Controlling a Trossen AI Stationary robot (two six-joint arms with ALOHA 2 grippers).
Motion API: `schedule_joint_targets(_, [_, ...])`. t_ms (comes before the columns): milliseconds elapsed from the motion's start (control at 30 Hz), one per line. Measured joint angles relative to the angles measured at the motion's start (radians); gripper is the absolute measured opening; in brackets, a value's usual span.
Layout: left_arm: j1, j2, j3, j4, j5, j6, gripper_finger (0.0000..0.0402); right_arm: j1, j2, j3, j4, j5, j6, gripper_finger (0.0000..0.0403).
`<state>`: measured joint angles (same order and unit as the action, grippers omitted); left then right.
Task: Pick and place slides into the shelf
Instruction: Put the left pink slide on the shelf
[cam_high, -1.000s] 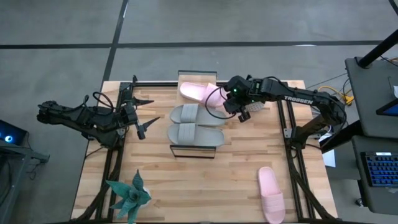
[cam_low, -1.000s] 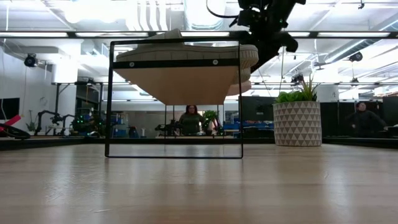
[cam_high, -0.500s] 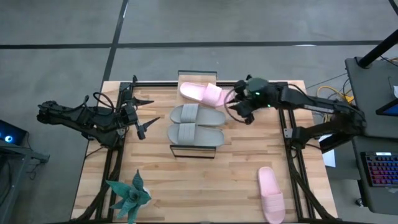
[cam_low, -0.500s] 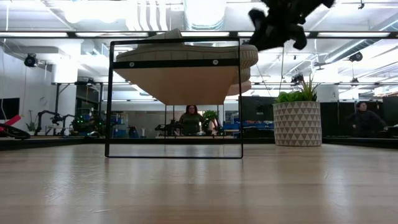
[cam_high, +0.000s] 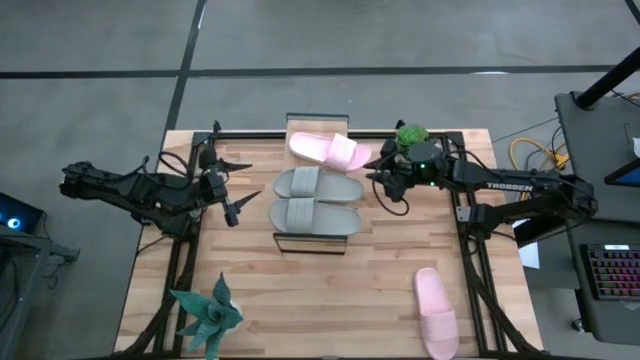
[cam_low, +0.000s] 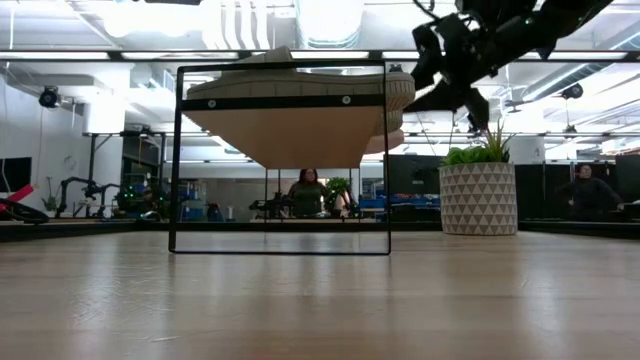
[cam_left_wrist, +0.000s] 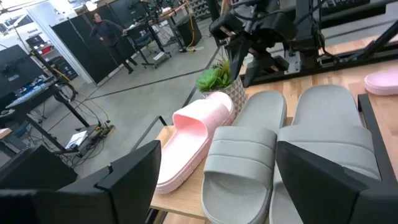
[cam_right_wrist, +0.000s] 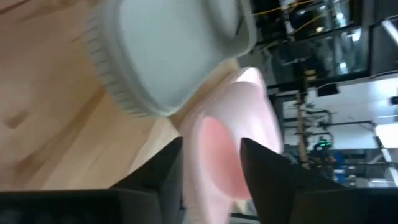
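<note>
The shelf (cam_high: 310, 240) stands mid-table. Two grey slides (cam_high: 315, 183) (cam_high: 314, 215) lie side by side, soles down, on its plank top. One pink slide (cam_high: 328, 150) lies slanting across the shelf's far end, also in the right wrist view (cam_right_wrist: 230, 143). The other pink slide (cam_high: 436, 322) lies on the table near the right front corner. My right gripper (cam_high: 384, 186) hangs open just right of the shelf, apart from the slides (cam_right_wrist: 211, 180). My left gripper (cam_high: 232, 206) waits open left of the shelf, facing the grey slides (cam_left_wrist: 217, 155).
A small potted plant (cam_high: 410, 134) stands at the far right, close behind my right arm; it shows as a patterned pot in the low view (cam_low: 478, 198). A teal succulent (cam_high: 207, 315) sits at the near left corner. Black frame rails (cam_high: 470, 250) run along both table sides.
My right gripper has stayed near the pink slide at the shelf's far end, with its wrist rolling. The pink slide stays lying on the shelf.
</note>
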<state>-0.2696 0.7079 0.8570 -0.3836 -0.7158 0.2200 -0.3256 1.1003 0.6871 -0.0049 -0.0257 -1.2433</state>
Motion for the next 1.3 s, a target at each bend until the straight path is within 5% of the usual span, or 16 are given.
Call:
schedule_joint_targets(200, [0.0,0.029,0.0,0.0,-0.001,0.006,0.0299,0.0,0.03,0.002,-0.001,0.043,0.016,0.0211])
schedule_joint_targets(400, [0.0,0.028,0.0,0.002,-0.043,0.027,0.0299,-0.004,0.065,0.002,0.008,0.062,0.012,0.0227])
schedule_joint_targets(1000, [0.0,0.018,0.0,0.0,-0.052,0.029,0.0299,-0.025,0.214,0.012,0.156,0.145,-0.047,0.0166])
schedule_joint_targets(1300, [0.0,0.016,0.0,0.0,-0.052,0.029,0.0299,-0.038,0.22,0.012,0.174,0.158,-0.059,0.0097])
